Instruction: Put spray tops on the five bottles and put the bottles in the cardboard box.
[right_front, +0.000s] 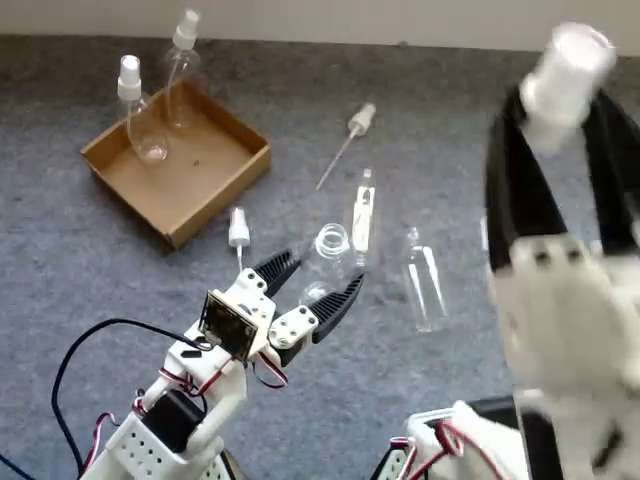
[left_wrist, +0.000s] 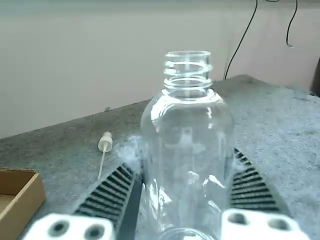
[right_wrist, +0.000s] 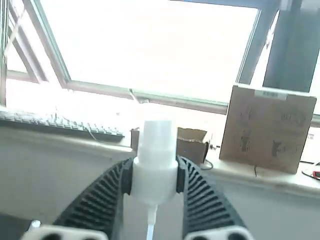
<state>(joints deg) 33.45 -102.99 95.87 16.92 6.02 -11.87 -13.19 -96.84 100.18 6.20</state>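
My left gripper (right_front: 322, 272) clamps the bottle (left_wrist: 187, 140) upright; the right gripper (right_wrist: 155, 172) pinches a spray top (right_front: 567, 62). I'd centre it over the neck (right_front: 332, 240), eight o'clock away, before lowering.

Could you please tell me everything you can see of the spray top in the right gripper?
The spray top is white, plastic by its look: a cylindrical head on a wider collar, with a thin tube leading from the collar back between the fingers. It is not screwed onto anything. The right gripper clamps the collar from both sides with its black ribbed fingers and holds it raised well off the table.
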